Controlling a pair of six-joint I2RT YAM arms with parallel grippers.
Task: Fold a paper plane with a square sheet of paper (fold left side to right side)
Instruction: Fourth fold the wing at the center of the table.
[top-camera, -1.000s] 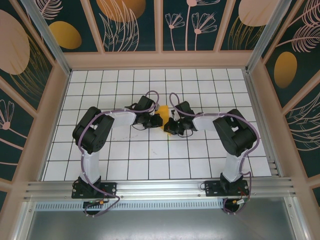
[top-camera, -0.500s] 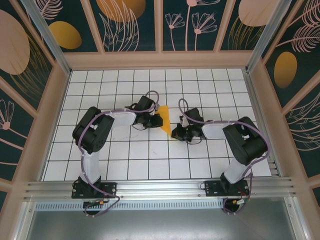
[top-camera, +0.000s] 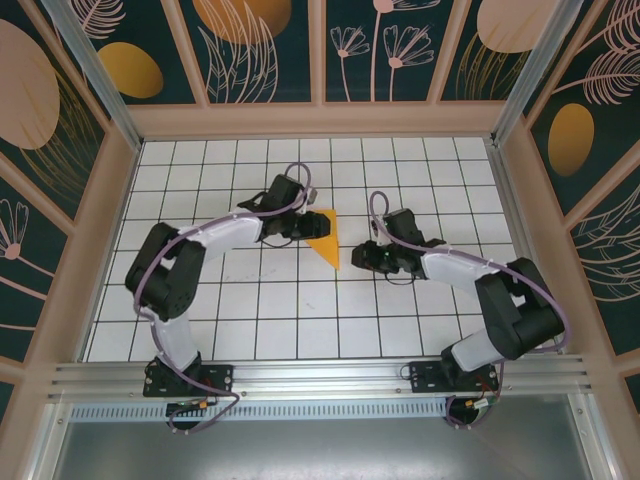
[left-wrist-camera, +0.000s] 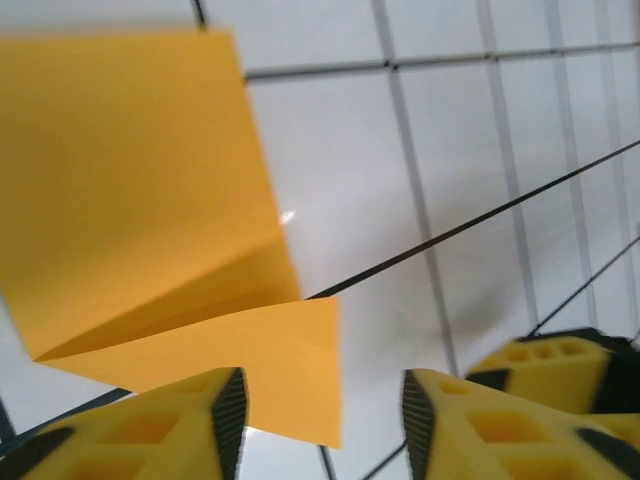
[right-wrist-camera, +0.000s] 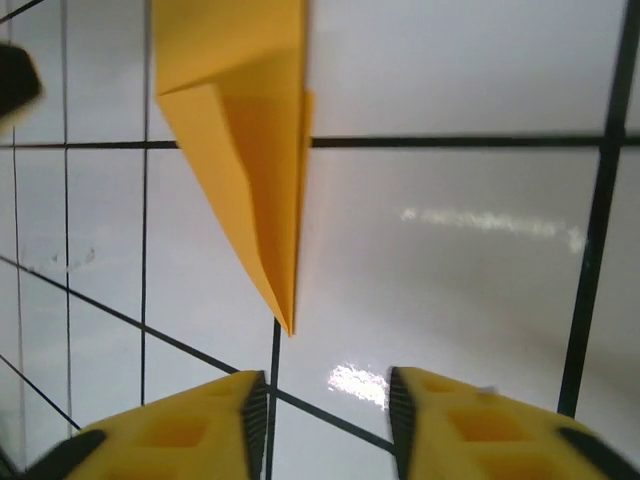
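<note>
On the tiled table (top-camera: 200, 300), paper plane (top-camera: 326, 236) lies between empty, parted left hand (left-wrist-camera: 320, 415) and right hand (right-wrist-camera: 327, 410)

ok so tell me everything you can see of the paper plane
The paper plane is thin, bright orange, unmarked paper folded into a narrow pointed wedge, with layered flaps and sharp creases. It lies on the white gridded table, wide end away from the arm bases, tip towards them. Nothing grips it: the left gripper is open beside its wide end, and the open right gripper sits apart from the tip.
</note>
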